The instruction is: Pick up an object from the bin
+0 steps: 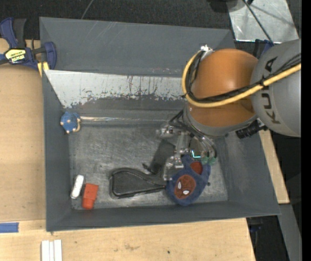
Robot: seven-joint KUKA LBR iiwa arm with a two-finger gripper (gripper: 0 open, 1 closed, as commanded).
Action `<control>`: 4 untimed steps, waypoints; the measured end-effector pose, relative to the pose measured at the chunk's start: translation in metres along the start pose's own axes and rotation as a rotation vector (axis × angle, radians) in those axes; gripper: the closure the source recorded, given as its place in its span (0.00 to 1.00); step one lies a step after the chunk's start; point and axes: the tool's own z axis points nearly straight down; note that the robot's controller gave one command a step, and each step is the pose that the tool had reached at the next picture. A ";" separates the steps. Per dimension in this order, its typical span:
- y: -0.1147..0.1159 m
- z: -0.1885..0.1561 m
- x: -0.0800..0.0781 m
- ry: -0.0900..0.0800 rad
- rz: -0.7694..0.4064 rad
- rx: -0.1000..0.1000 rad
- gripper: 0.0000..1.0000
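**Q:** Where's my arm at right now?

**A:** Your tool [180,163] is down low in the front right part of the bin [53,162], tucked under the arm's orange cover [226,86]. It's right at the top edge of a round dark-blue thing [188,188] with a red patch in its middle. That blue thing sits near the front wall, towards the right corner.

**Q:** Has it grabbed it?

**A:** Honestly, you can't tell from this angle whether the tool is open or closed. The metal bits blur into the blue thing, so it's maybe touching it, but I wouldn't swear to it.

**Q:** What's nearby?

**A:** Just to the left of the blue thing you've got a flat black piece [129,182] lying on the floor, its right end about touching the blue one. Well apart, in the front left corner, there's a small red block [89,194] with a white cylinder [78,186] just beside it. In the back left corner there's a little blue and yellow thing [69,122].
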 end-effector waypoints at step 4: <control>-0.099 -0.034 -0.026 -0.017 0.170 0.000 1.00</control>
